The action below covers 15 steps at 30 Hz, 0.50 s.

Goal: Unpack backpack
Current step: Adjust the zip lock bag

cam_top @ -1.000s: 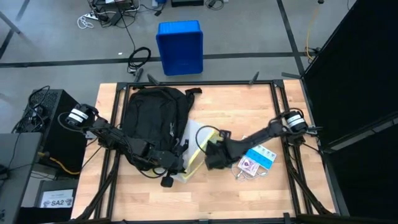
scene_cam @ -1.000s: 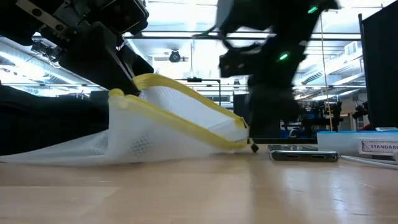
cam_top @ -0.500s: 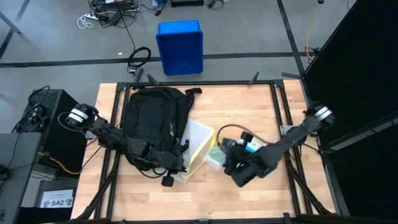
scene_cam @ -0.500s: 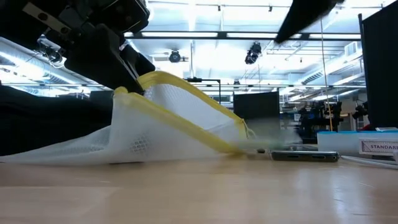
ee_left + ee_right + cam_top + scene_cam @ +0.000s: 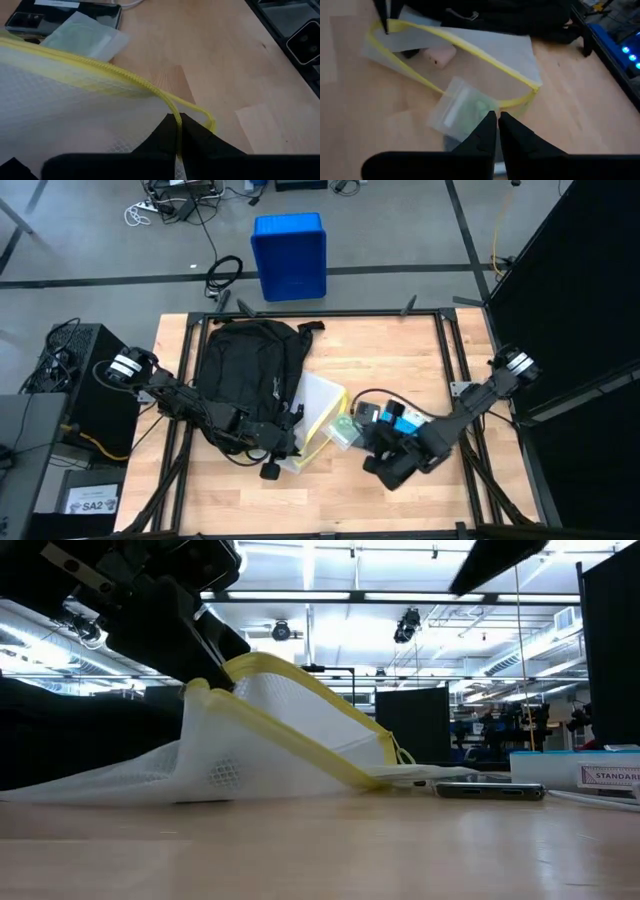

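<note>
Pinching the yellow-edged mesh pouch point(image 5: 318, 418) at the backpack point(image 5: 248, 375)'s five o'clock mouth, the left gripper point(image 5: 178, 131) is nearer, while the right gripper point(image 5: 497, 125), fingers together and empty, is held at three o'clock.

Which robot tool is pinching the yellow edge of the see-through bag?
The left tool, beside the backpack. It is shut on the mesh pouch's yellow rim; the right tool hangs over a small clear packet, shut, holding nothing.

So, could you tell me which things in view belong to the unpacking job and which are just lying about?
Part of the job:
- backpack
- white mesh pouch with yellow zip, pinched by the shut left gripper
- small clear bag, at the shut right gripper
- pink item inside the pouch

Lying about:
- blue crate on the floor
- floor cables
</note>
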Each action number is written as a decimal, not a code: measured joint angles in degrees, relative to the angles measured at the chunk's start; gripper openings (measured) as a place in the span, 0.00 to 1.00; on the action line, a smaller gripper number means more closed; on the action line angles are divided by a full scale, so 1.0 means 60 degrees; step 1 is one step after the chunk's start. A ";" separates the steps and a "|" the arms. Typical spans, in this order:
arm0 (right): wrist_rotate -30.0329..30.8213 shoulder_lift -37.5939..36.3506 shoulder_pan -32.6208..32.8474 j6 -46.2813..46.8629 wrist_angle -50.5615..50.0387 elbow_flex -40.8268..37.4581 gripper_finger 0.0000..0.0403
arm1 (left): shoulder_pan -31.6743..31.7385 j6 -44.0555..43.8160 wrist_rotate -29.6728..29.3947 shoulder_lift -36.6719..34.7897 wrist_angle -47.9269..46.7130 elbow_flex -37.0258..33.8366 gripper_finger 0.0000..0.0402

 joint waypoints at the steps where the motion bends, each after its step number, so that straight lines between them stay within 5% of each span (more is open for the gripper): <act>1: -0.0005 0.0173 -0.0175 -0.0371 0.0249 0.0000 0.01 | 0.0004 0.0000 0.0000 0.0000 0.0043 0.0000 0.00; 7: -0.0149 0.1271 -0.1444 -0.3185 0.1240 0.0000 0.16 | 0.0004 0.0000 0.0004 0.0000 0.0035 0.0000 0.00; 15: -0.0897 0.2164 -0.3297 -0.4948 0.1733 0.0000 0.45 | 0.0004 0.0004 0.0011 0.0000 -0.0060 0.0000 0.00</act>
